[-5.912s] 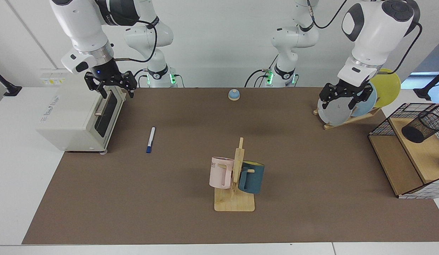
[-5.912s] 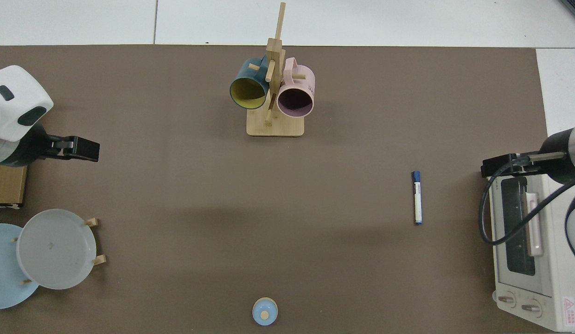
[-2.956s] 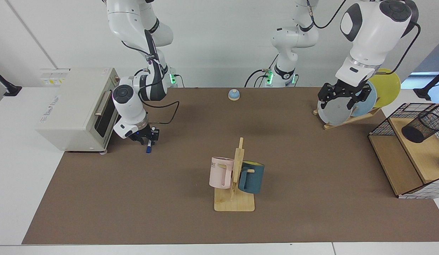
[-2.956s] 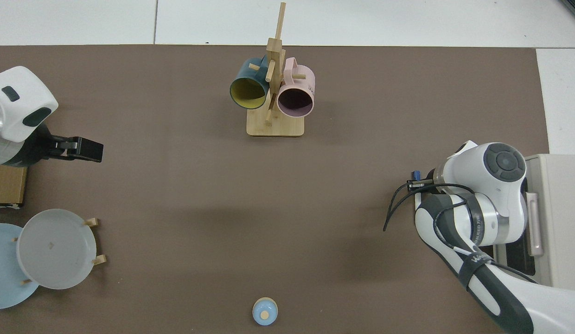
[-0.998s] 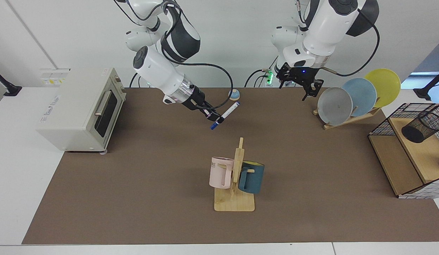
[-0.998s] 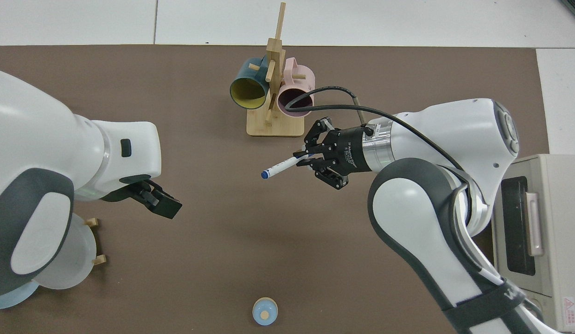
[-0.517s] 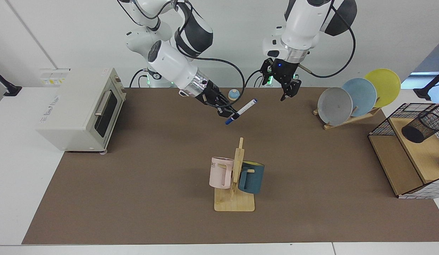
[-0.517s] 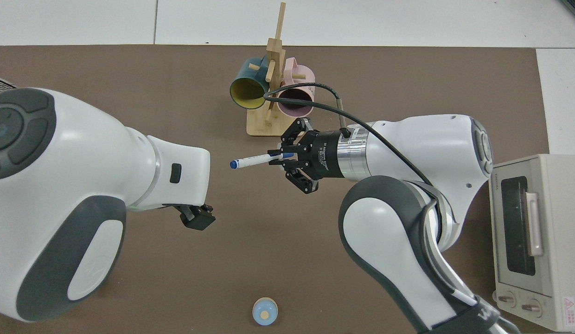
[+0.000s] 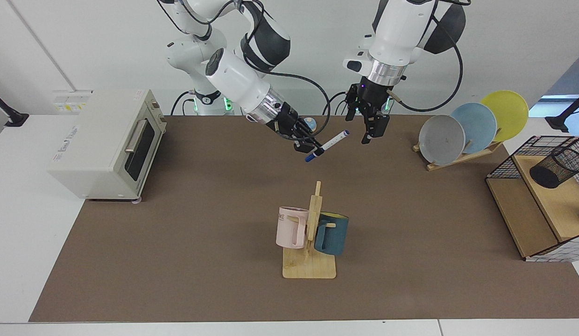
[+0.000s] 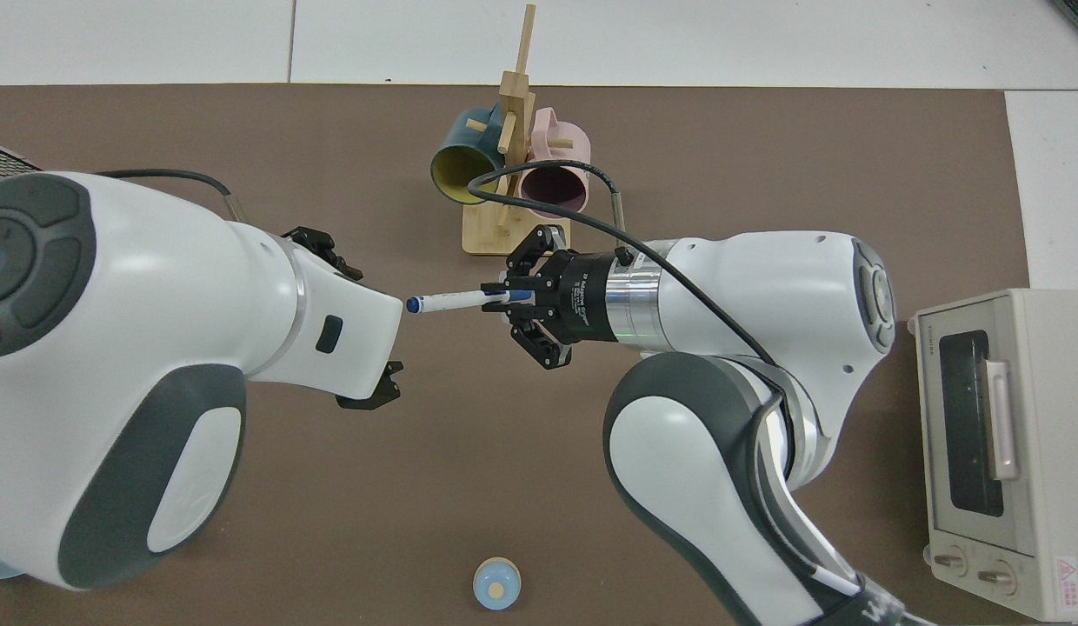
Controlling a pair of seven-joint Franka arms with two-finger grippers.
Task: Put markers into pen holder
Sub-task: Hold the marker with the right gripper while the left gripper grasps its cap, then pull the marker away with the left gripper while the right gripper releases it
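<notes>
Pinching the marker [image 9: 328,145] above mid-bench, the right claw [image 9: 313,150] is angling toward four o'clock; the left claw [image 9: 372,131], fingers spread, is hanging just beside the marker's raised end.

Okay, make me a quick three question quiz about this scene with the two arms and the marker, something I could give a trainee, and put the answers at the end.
1. True or false: the marker lies flat on the brown mat.
2. Which gripper grasps the marker?
A. the right gripper
B. the left gripper
C. both
3. Fill in: the pen holder lies tipped on its side on the wooden shelf of the wire ____.

Key
1. False: it is held in the air, slanted, above the mat.
2. A. The left gripper hovers open beside the marker's free end, not touching it.
3. rack
</notes>
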